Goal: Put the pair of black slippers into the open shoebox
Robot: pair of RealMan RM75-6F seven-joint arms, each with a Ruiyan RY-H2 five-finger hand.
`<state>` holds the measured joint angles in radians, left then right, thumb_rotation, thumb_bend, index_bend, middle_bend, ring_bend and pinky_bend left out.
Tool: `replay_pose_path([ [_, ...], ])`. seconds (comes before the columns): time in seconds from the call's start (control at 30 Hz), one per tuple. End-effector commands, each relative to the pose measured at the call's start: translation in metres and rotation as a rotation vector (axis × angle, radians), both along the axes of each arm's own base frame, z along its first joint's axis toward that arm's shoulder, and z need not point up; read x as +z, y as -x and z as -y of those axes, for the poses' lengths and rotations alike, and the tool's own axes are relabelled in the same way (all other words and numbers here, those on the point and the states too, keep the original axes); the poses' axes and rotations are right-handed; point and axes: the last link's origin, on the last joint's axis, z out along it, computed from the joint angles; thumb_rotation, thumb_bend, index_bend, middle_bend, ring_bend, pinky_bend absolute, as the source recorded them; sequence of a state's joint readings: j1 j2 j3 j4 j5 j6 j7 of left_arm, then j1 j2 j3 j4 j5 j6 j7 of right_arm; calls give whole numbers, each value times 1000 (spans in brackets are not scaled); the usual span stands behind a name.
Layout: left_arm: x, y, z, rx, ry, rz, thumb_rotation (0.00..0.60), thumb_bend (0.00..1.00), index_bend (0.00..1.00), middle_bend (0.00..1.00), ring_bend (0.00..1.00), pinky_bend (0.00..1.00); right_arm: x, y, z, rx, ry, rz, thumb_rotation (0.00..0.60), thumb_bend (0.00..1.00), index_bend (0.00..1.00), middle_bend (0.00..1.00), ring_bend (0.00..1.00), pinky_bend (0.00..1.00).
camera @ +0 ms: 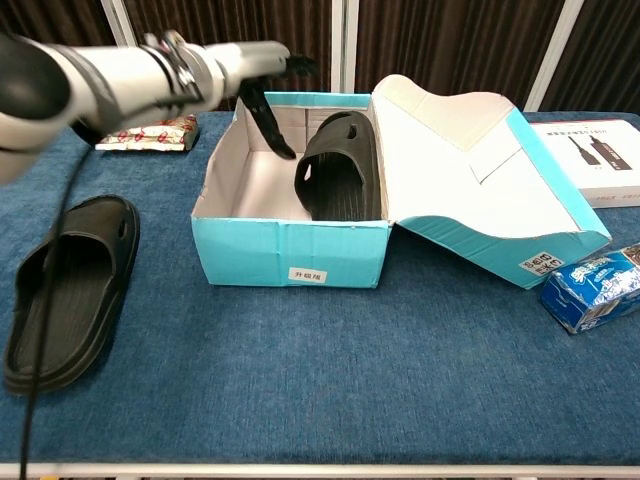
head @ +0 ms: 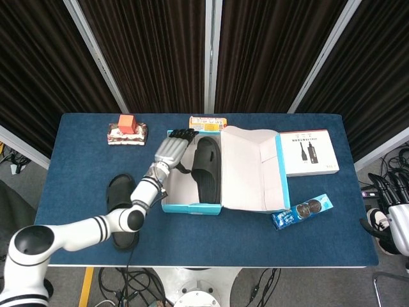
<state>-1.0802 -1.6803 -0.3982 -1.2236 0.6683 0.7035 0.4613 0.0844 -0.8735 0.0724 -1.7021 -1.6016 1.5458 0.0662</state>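
One black slipper [head: 208, 167] [camera: 340, 170] lies inside the open teal shoebox [head: 192, 208] [camera: 295, 250], leaning against its right side. The other black slipper [head: 120, 190] [camera: 70, 285] lies on the blue table left of the box, partly covered by my left arm in the head view. My left hand [head: 171, 148] [camera: 255, 75] hovers above the box's back left corner with fingers spread and holds nothing. My right hand [head: 397, 220] shows at the head view's right edge, off the table; how its fingers lie is unclear.
The box's lid [head: 252, 169] hangs open to the right. A white product box [head: 308, 152] and a blue snack packet [head: 302, 212] lie right of it. A packet with a red cube [head: 127, 131] sits back left, and a yellow packet [head: 207, 123] sits behind the shoebox.
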Motion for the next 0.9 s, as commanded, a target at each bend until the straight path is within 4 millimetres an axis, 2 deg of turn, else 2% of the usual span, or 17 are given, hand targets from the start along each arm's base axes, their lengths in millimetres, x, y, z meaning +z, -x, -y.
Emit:
replay_pose_path([
  [0.03, 60, 25, 6, 40, -35, -12, 600, 0, 0, 0, 0, 53, 0, 0, 0, 4, 0, 1, 600, 71, 0, 140, 0, 0],
  [0.17, 108, 56, 15, 125, -68, 8, 600, 0, 0, 0, 0, 100, -1, 0, 1, 11, -4, 6, 600, 71, 0, 140, 0, 0],
  [0.27, 136, 82, 22, 188, -93, 7, 600, 0, 0, 0, 49, 209, -1, 1, 3, 19, -5, 10, 600, 71, 0, 140, 0, 0],
  [0.37, 155, 111, 33, 255, -109, -14, 600, 0, 0, 7, 223, 492, -2, 2, 4, 22, -9, 14, 600, 71, 0, 140, 0, 0],
  [0.4, 159, 119, 38, 279, -105, -18, 600, 0, 0, 12, 300, 561, -3, 2, 4, 23, -11, 15, 600, 71, 0, 140, 0, 0],
  [0.43, 162, 127, 43, 304, -99, -19, 600, 0, 0, 17, 361, 580, -3, 3, 4, 23, -13, 16, 600, 71, 0, 140, 0, 0],
  [0.5, 162, 144, 55, 342, -67, -31, 600, 0, 0, 27, 485, 600, -4, 4, 5, 22, -15, 19, 600, 71, 0, 140, 0, 0],
  [0.57, 158, 156, 68, 372, -10, -44, 600, 0, 0, 31, 529, 618, -5, 5, 7, 23, -20, 22, 600, 71, 0, 140, 0, 0],
  [0.77, 133, 172, 96, 403, 143, -78, 600, 0, 0, 31, 595, 645, -9, 4, 10, 33, -37, 22, 600, 71, 0, 140, 0, 0],
  [0.9, 111, 174, 104, 437, 239, -61, 600, 0, 0, 30, 638, 673, -9, 4, 10, 33, -37, 23, 600, 71, 0, 140, 0, 0],
])
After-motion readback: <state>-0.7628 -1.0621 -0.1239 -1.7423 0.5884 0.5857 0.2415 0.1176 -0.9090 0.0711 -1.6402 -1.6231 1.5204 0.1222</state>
